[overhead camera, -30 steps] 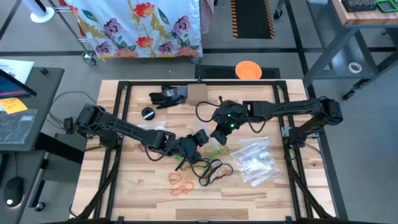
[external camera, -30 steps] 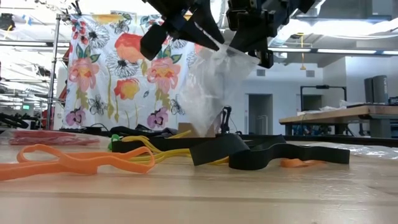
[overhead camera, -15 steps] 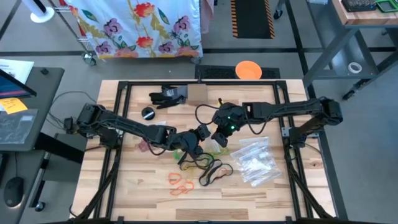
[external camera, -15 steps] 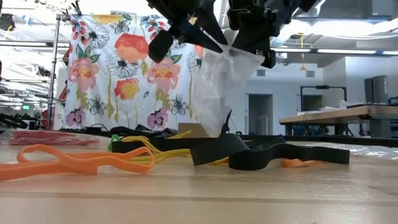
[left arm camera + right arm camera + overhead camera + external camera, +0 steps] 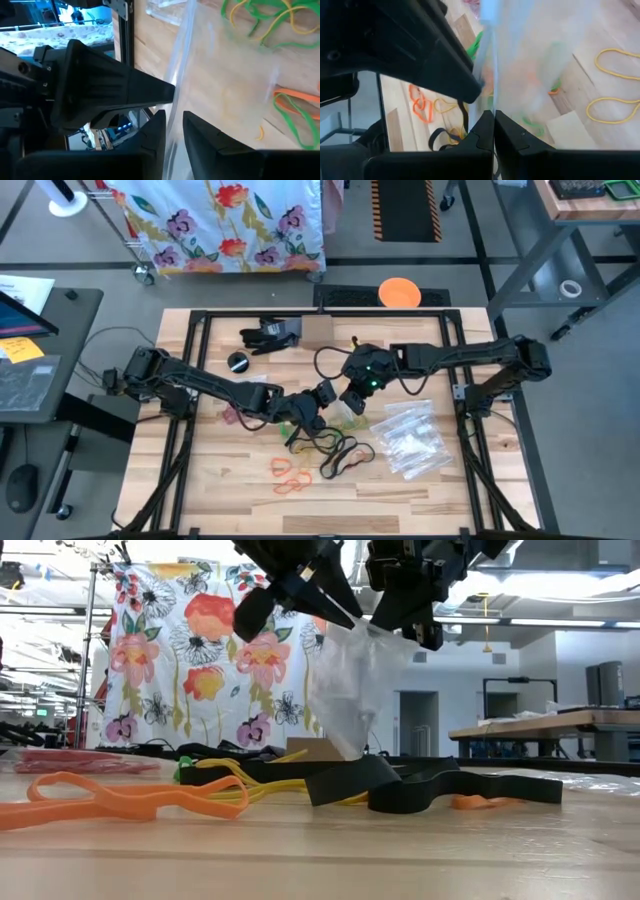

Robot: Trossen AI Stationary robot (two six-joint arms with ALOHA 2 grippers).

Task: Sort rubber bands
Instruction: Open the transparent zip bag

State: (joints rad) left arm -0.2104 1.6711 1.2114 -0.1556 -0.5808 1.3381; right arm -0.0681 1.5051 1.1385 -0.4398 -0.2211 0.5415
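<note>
A clear plastic bag [image 5: 345,690] hangs over the middle of the table between my two grippers. My left gripper [image 5: 327,393] comes in from the table's left and my right gripper [image 5: 350,398] from the right; only the right one is shut on the bag's upper edge. The rubber bands lie loose on the wood below and in front of the bag: green and yellow ones [image 5: 347,423], black ones [image 5: 345,455] and orange ones [image 5: 288,473]. In the low view an orange band [image 5: 120,802] and a black band [image 5: 400,785] lie nearest. My left gripper has the bag's upper edge [image 5: 173,127] between its two part-open fingers, slanting down from the table's left. The bag hangs slack below it; whether its lower end [image 5: 355,748] rests on the table I cannot tell. My right gripper pinches the bag's upper edge [image 5: 489,102] between its shut fingers, slanting down from the table's right, close beside the left gripper. The clear film hangs below it.
A heap of clear zip bags [image 5: 410,438] lies right of the bands. At the far side lie a black glove-like thing [image 5: 270,333], a small round black object [image 5: 238,362] and a cardboard piece [image 5: 318,330]. Bare wood shows at the near left.
My left gripper has shifted slightly toward the right gripper. The stretch of the bag's upper edge between the two grippers has shortened, and the bag now hangs narrower and a little lower. My right gripper has kept its hold; the left has stayed part open.
</note>
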